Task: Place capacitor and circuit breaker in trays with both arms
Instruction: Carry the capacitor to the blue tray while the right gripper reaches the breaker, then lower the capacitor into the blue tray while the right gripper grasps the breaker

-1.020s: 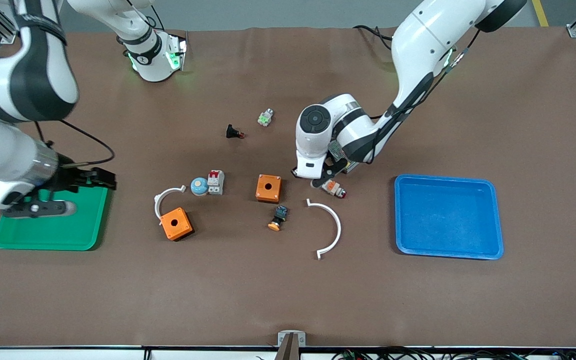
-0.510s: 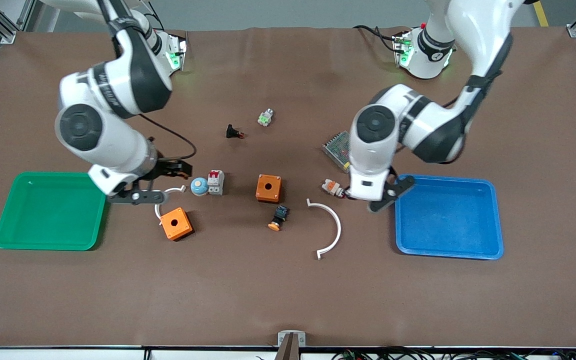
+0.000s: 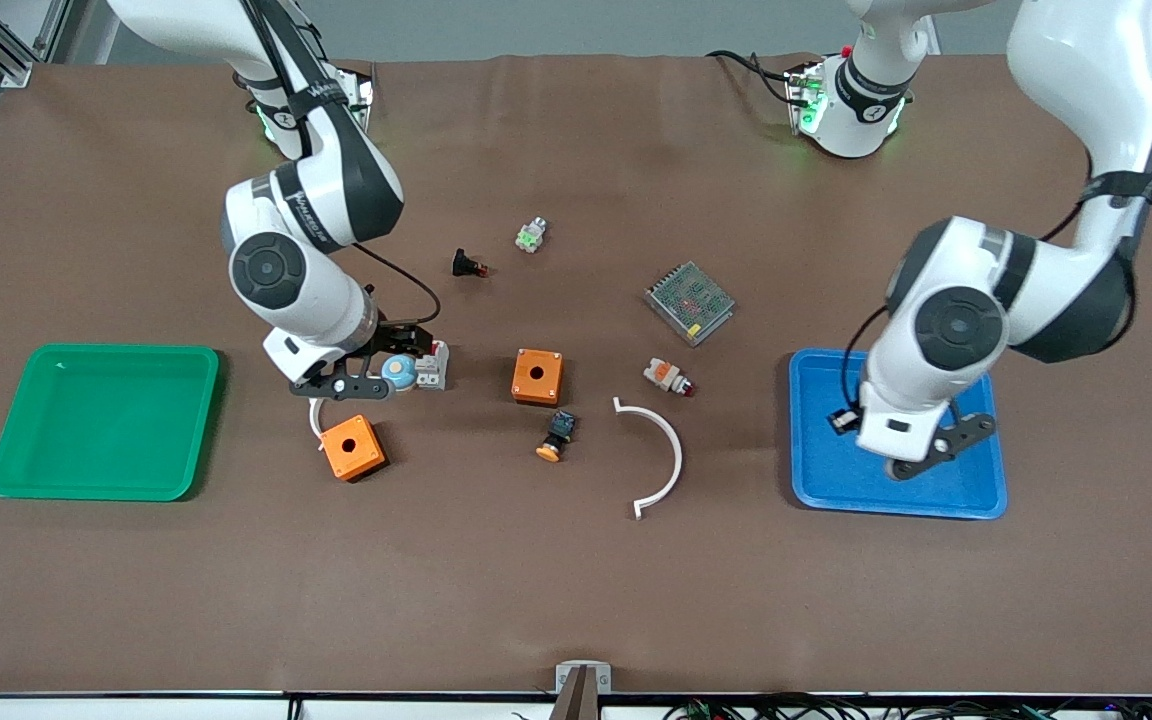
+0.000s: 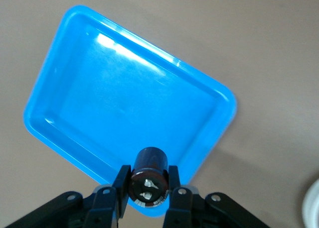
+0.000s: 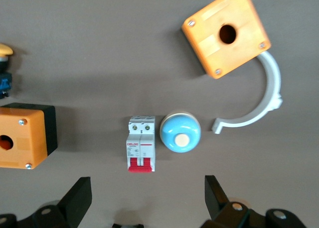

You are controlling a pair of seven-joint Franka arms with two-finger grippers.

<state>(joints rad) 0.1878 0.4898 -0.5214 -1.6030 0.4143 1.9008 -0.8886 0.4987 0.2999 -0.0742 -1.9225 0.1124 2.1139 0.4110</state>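
the left gripper [image 4: 149, 200] hung over the blue tray [image 3: 976, 375], its fingers [image 4: 121, 185] clamped on the capacitor [image 4: 148, 175], which stood out past the fingertips with the tray floor below it. judged from that, a release here could let the small cylinder roll or bounce toward the tray rim, since it was carried near one edge of the tray and not over the middle.

the right gripper [image 5: 148, 198] hovered over the circuit breaker [image 5: 140, 143], its fingers [image 5: 77, 198] spread wide with nothing between them. the breaker lay on the table between the two fingertips' lines, red levers toward the gripper. the blue dome [image 5: 180, 132] sat just beside the breaker, touching or nearly so, within the span of the open fingers; a straight descent could trap the dome along with the breaker or knock it away. a white curved strip [image 5: 264, 101] lay just past the dome, with an orange box [image 5: 226, 31] at its end. a second orange box [image 5: 22, 136] lay outside the other finger, near enough to be brushed on a wide approach.

the green tray [image 3: 101, 420] lay toward the right arm's end of the table.
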